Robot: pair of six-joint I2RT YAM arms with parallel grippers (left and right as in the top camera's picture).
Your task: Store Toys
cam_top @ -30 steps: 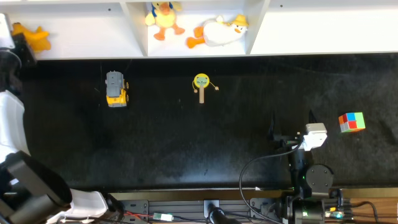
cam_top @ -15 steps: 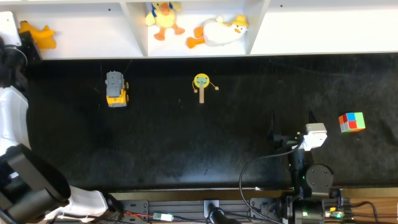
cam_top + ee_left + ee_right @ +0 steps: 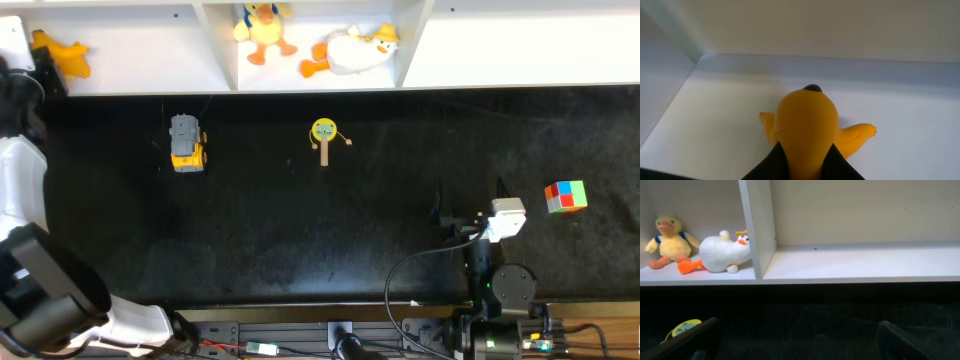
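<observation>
An orange plush toy (image 3: 62, 55) (image 3: 807, 130) lies on the floor of the white shelf's left compartment (image 3: 715, 115), with my left gripper (image 3: 38, 68) (image 3: 805, 167) shut on its near end. A yellow and grey toy truck (image 3: 186, 143) and a small yellow rattle drum (image 3: 324, 135) (image 3: 684, 328) lie on the black table. A coloured cube (image 3: 565, 196) sits at the right. My right gripper (image 3: 468, 200) (image 3: 800, 350) hovers well above the right side of the table, open and holding nothing.
The middle shelf compartment holds a yellow duck plush (image 3: 263, 30) (image 3: 666, 241) and a white duck plush (image 3: 350, 50) (image 3: 722, 252). The right compartment (image 3: 865, 260) is bare. A shelf divider (image 3: 757, 230) separates them. Cables run along the table's front edge (image 3: 400, 300).
My left arm has pushed the orange plush slightly deeper into the left compartment. The right arm has not moved.
</observation>
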